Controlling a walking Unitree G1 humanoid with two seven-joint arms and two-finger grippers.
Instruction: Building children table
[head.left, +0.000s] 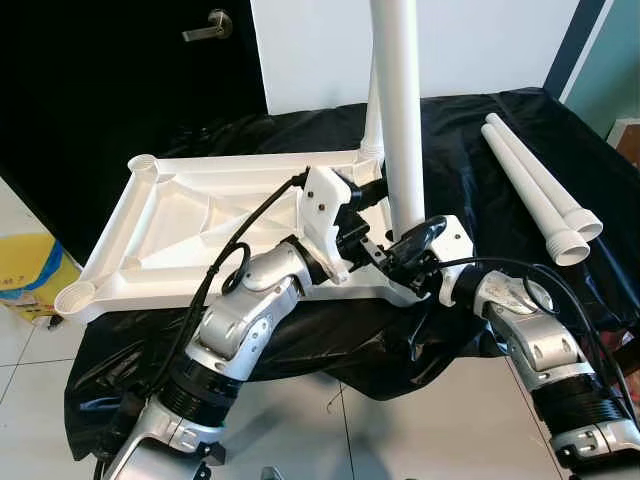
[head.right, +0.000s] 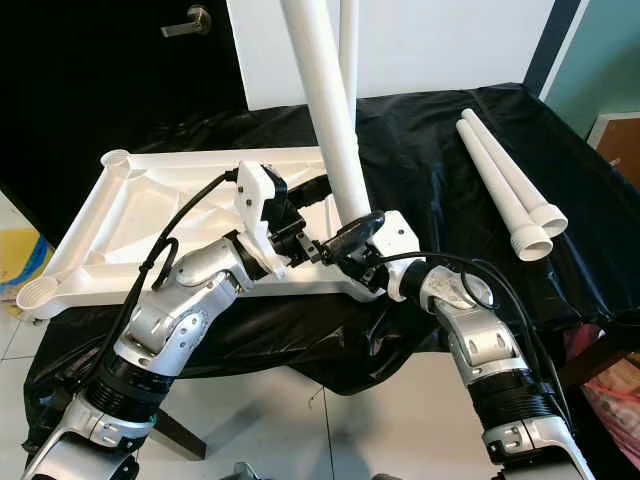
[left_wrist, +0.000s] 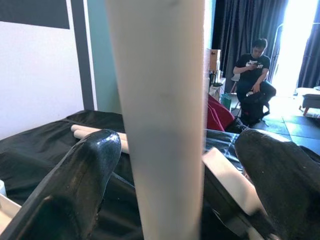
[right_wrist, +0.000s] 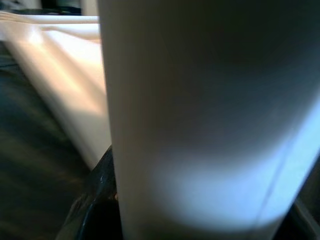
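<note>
At the far left edge of the left eye view, a yellow bag (head.left: 28, 272) sits on the tiled floor (head.left: 20, 345). Across the left half and centre lies the white tabletop (head.left: 190, 225), upside down on the table (head.left: 470, 150), which is draped in black cloth; round leg sockets show at its corners. From the lower left the left arm reaches up to the tabletop's near right corner. The left gripper (head.left: 365, 225) is there, and in the left wrist view its two black fingers (left_wrist: 75, 190) are spread, one on each side of the upright leg (head.left: 400, 110) without clearly touching it. That white tube rises from the near right corner socket, just right of centre, up past the top edge. A second leg (head.left: 373, 110) stands behind it at the far right corner. At the base of the upright leg sits the right gripper (head.left: 415, 242), its arm coming in from the lower right; the right wrist view has the tube pressed close against a black finger (right_wrist: 97, 200), but I cannot tell whether the fingers are clamped on it. In the upper right, two loose legs (head.left: 540, 190) lie side by side on the cloth, well apart from the tabletop. The left wrist view shows a person (left_wrist: 254, 75) seated in the background.
</note>
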